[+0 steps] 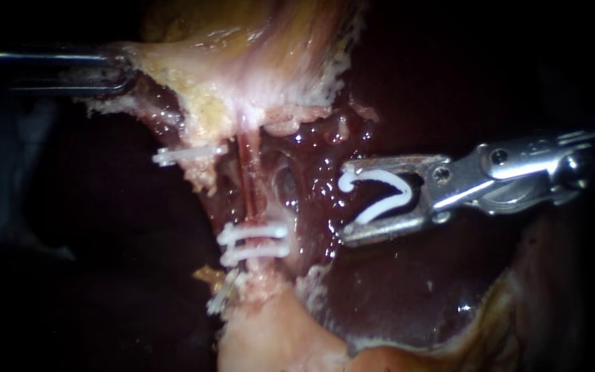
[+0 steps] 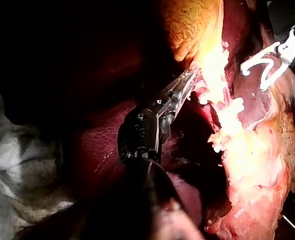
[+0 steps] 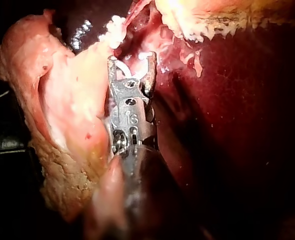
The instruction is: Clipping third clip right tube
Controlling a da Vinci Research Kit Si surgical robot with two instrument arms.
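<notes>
A reddish tube point(image 1: 246, 176) runs down from the pale gallbladder tissue point(image 1: 242, 62) in the middle of the endoscope view. Two white clips point(image 1: 253, 242) sit across its lower end. A single white clip point(image 1: 189, 154) lies higher up, just left of the tube. My right instrument point(image 1: 346, 203) stands to the right of the tube, apart from it. Its wide-set jaws hold a white open clip point(image 1: 379, 194) between them, also seen in the right wrist view point(image 3: 132, 59). My left instrument point(image 1: 129, 69) is shut on the gallbladder's pale edge point(image 2: 202, 75) at upper left.
Dark red liver point(image 1: 394, 289) lies behind and below the tubes, wet and glistening near the middle. Pale fatty tissue point(image 1: 277, 337) rises from the lower edge under the two clips. A grey cloth point(image 2: 17, 165) lies beside the left instrument's shaft.
</notes>
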